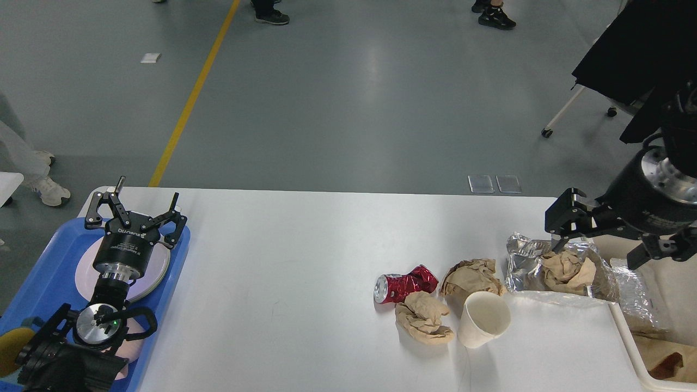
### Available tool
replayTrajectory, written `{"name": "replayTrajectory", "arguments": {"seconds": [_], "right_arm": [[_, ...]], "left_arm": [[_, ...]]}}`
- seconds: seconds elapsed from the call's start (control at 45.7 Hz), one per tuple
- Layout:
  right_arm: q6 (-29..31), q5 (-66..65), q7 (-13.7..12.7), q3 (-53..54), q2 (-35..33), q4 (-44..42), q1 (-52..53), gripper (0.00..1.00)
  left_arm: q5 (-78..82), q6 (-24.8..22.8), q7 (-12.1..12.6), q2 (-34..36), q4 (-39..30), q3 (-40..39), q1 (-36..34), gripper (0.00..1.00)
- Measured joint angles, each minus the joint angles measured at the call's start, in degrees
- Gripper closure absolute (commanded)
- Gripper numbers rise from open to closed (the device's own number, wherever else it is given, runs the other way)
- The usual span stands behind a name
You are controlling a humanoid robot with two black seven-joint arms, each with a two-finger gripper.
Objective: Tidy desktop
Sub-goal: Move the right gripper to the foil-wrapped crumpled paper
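The white desktop (305,261) carries a cluster of litter at its right. There is a crushed red can (405,284), two brown paper wads (425,321) (471,275) and a white paper cup (484,325) standing upright. A silver foil bag (520,261) holds another brown wad (566,267) at the right edge. My right gripper (594,255) is open and empty, hovering well above the foil bag. My left gripper (147,189) is open and empty over the blue tray, far from the litter.
A blue tray (49,272) with a pale round plate (158,267) sits at the desktop's left end. A cream-white bin (634,348) stands off the right edge with foil and brown paper inside. People's feet and a wheeled chair with a black coat (637,49) are on the floor beyond.
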Motion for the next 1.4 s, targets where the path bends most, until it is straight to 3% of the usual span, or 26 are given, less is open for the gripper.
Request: {"name": "replayTrajectory", "arguments": {"seconds": [0.219, 0.548, 0.635, 0.832, 1.117, 1.402], "right_arm": [[-4.8, 1.0, 0.5, 0.6, -1.5, -1.2, -4.4, 0.00], [-28.6, 16.7, 0.5, 3.4, -5.0, -2.3, -16.5, 0.03], [-32.1, 22.1, 0.2, 5.7, -5.5, -4.8, -21.0, 0.04], [-34.2, 31.4, -0.2, 8.2, -4.8, -14.3, -32.8, 0.04], [-34.5, 32.2, -4.2, 18.0, -4.2, -33.3, -55.8, 0.02], [-34.4, 31.8, -5.0, 23.9, -2.5, -49.9, -70.2, 0.02]], "left_arm": [[0.0, 0.0, 0.1, 0.0, 0.0, 0.0, 0.0, 0.03], [0.0, -0.1, 0.1, 0.0, 0.0, 0.0, 0.0, 0.03], [0.0, -0.1, 0.1, 0.0, 0.0, 0.0, 0.0, 0.03], [0.0, -0.1, 0.1, 0.0, 0.0, 0.0, 0.0, 0.03], [0.0, -0.1, 0.1, 0.0, 0.0, 0.0, 0.0, 0.03], [0.0, -0.1, 0.1, 0.0, 0.0, 0.0, 0.0, 0.03]]}}
